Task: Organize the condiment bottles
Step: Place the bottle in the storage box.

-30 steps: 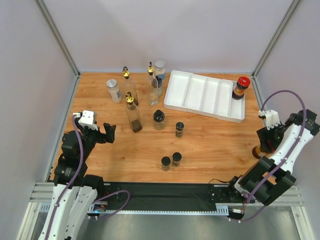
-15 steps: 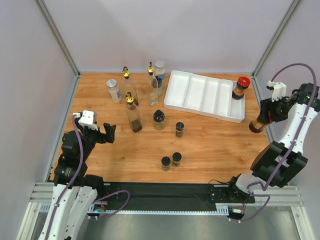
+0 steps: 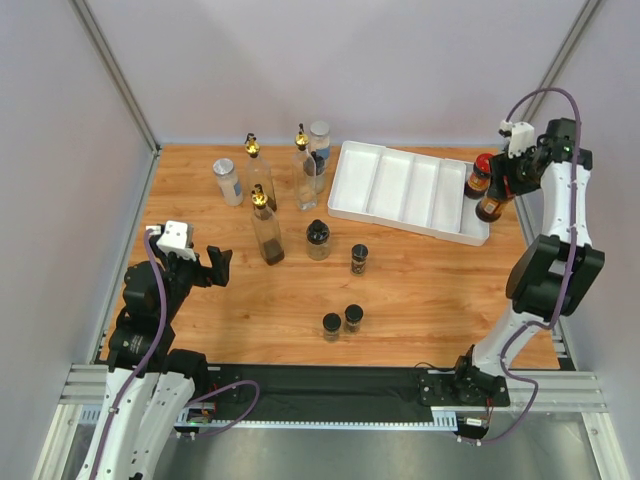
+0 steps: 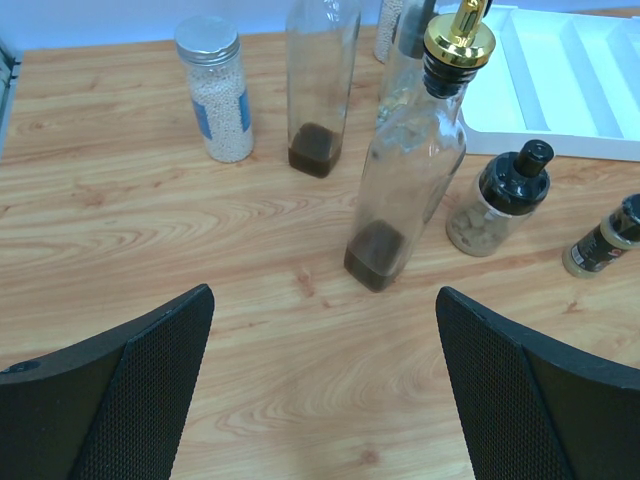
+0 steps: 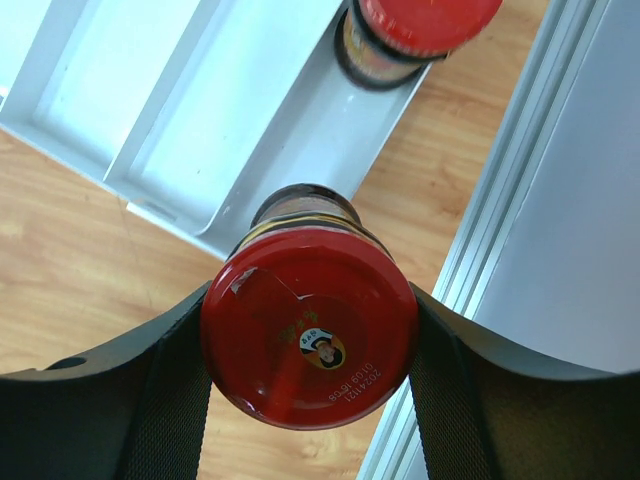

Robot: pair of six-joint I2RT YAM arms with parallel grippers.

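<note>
My right gripper [image 3: 502,188] is shut on a red-lidded dark jar [image 5: 308,340] and holds it in the air over the right end of the white divided tray [image 3: 400,185]. A second red-lidded jar [image 3: 483,172] stands in the tray's rightmost compartment and also shows in the right wrist view [image 5: 420,30]. My left gripper [image 4: 330,400] is open and empty at the left front. Three tall gold-spouted bottles [image 3: 266,225] [image 3: 257,168] [image 3: 304,170], two silver-lidded jars [image 3: 228,182] [image 3: 320,142] and several black-capped spice jars [image 3: 318,240] [image 3: 359,258] [image 3: 342,322] stand on the table.
The tray's other compartments [image 5: 150,90] hold nothing. A metal frame rail [image 5: 500,200] runs along the table's right edge beside the held jar. Grey walls enclose the table on three sides.
My right arm has carried the red-lidded jar from the table's right front edge up and back to the tray's right end. The left arm has not moved.
</note>
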